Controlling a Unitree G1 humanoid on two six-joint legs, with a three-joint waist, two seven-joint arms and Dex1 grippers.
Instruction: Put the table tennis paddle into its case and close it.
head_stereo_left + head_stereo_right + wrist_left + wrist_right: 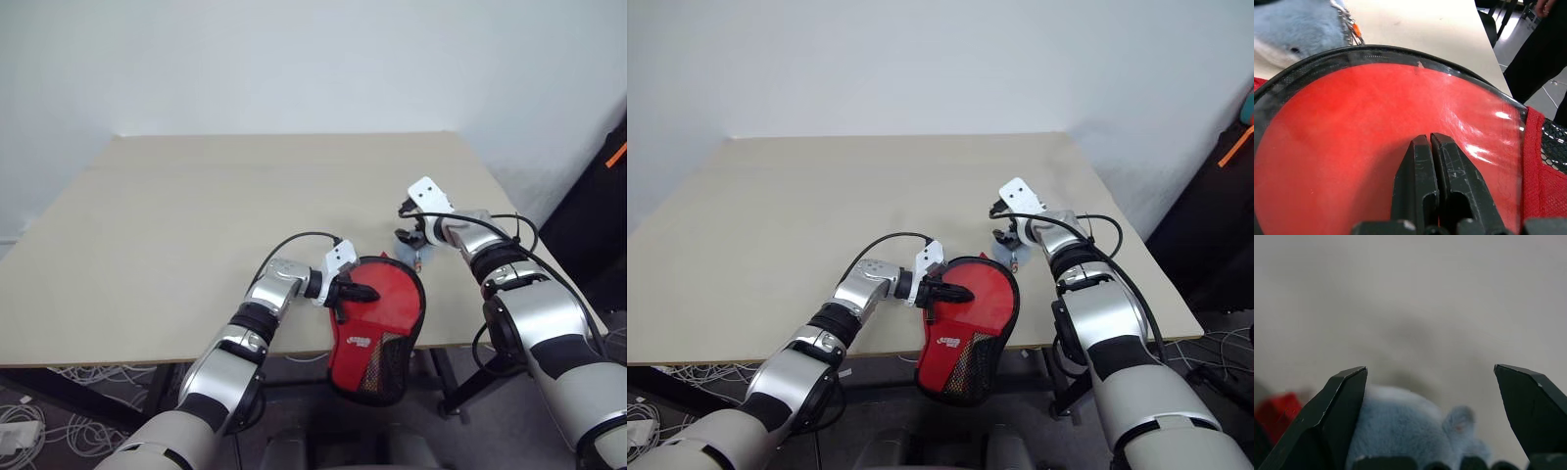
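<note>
Two grippers, left gripper [358,292] jaws shut on case [377,328], right gripper [1430,374] jaws wide over grey plush [1415,431]

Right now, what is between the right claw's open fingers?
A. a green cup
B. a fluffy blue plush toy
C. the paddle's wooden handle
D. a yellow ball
B: the right wrist view shows a fluffy blue plush toy sitting between the wide-open fingers of the right claw.

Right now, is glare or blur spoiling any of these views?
Left wrist view: white glare streaks on the shiny red face beside the shut left gripper. Right wrist view: blue plush toy between the open right gripper's fingers is out of focus.
</note>
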